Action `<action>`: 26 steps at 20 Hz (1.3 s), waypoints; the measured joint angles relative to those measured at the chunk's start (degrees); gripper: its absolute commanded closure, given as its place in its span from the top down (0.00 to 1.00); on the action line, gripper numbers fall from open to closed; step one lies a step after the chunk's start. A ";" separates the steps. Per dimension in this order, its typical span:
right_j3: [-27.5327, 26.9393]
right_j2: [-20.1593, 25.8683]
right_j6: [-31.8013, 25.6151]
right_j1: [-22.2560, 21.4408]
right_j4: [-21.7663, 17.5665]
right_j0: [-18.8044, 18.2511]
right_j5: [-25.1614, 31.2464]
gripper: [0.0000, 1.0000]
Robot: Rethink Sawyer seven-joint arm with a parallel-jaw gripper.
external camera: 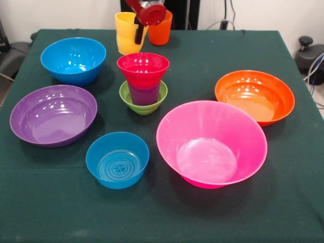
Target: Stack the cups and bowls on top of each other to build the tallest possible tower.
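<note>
A tower stands mid-table: a small green bowl (127, 96), a translucent purple cup (144, 95) in it, and a small red bowl (143, 70) on top. The yellow cup (126, 35) and the orange cup (162, 33) stand side by side at the far edge. My gripper (139, 34) comes down from the top edge at the yellow cup's right rim, between the two cups. Its red and black body hides part of both cups. I cannot tell whether it holds the yellow cup.
Loose bowls ring the tower on the green tablecloth (50, 212): a mid-sized blue bowl (73, 59) far left, a purple bowl (53, 115) left, a small blue bowl (117, 161) near, a large pink bowl (211, 144) near right, an orange bowl (254, 96) right.
</note>
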 measured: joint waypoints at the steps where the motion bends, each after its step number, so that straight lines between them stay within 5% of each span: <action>1: 0.01 -0.09 0.00 -0.24 0.07 0.09 0.10 0.00; 14: 0.01 -2.09 0.00 -7.54 2.39 4.70 9.26 0.00; 26: -1.61 -2.23 0.00 -5.86 2.99 5.28 9.33 0.00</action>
